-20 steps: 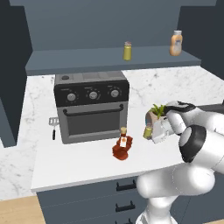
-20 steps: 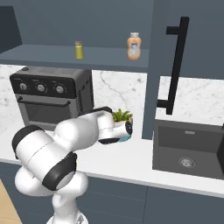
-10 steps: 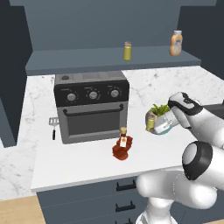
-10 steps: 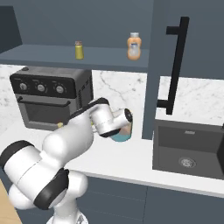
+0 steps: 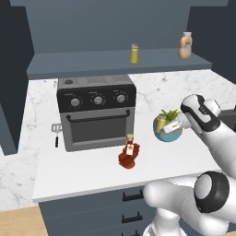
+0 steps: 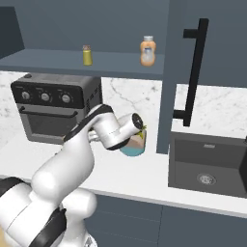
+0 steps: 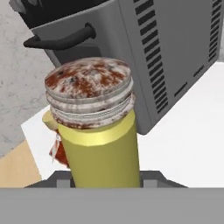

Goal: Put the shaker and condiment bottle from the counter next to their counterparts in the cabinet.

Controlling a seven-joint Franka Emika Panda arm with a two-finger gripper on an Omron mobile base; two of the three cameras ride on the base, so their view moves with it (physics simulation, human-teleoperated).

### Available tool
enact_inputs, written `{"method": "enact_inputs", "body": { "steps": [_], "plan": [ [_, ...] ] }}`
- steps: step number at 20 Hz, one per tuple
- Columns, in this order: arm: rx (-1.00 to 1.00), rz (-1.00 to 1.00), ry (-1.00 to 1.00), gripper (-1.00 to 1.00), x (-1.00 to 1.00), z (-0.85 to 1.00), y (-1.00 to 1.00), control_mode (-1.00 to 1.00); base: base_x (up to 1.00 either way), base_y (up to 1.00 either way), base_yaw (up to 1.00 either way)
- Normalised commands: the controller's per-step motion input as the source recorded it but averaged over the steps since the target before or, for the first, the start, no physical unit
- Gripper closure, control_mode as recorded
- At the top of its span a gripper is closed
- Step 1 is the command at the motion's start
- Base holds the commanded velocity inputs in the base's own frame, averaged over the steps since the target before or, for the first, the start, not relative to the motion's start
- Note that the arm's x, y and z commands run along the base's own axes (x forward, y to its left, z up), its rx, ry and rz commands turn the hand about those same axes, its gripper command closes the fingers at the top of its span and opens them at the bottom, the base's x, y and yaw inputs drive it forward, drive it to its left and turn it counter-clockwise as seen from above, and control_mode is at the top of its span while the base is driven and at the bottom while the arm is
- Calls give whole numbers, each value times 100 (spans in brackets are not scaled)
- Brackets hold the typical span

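— Between the tool's (image 5: 171, 127) fingers, what's there?
— The shaker (image 7: 97, 131): a yellow-green cylinder whose greyish cap is speckled rust-red, clamped near its base.
— And the arm?
— Bent over the table (image 5: 92, 168), wrist level, holding it beside the plant pot (image 5: 167, 133), right of the toaster oven (image 5: 97, 110).

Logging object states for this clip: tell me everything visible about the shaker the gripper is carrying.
The shaker is a small yellow-green cylinder, smooth and plastic-looking, topped by a ridged greyish cap mottled with reddish-brown. In the hand view it stands lengthwise between the fingers, cap pointing away from the hand, toward the toaster oven. The gripper is shut on its body and holds it off the counter, in front of a small potted plant. Nothing else touches it.
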Motion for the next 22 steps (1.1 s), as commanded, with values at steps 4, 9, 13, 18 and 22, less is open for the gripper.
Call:
{"method": "enact_inputs", "body": {
  "steps": [4, 9, 13, 18, 22],
  "plan": [
    [-3, -14, 0, 100, -10, 42, 13, -100, 0, 0, 0],
    [-7, -15, -1, 100, -6, 41, 11, -100, 0, 0, 0],
    [-6, -13, 0, 100, -13, 39, 5, -100, 0, 0, 0],
    [-4, -7, 0, 100, -6, 47, 4, -100, 0, 0, 0],
    [-3, -1, 0, 100, -7, 45, 3, -100, 0, 0, 0]
  ]
}}
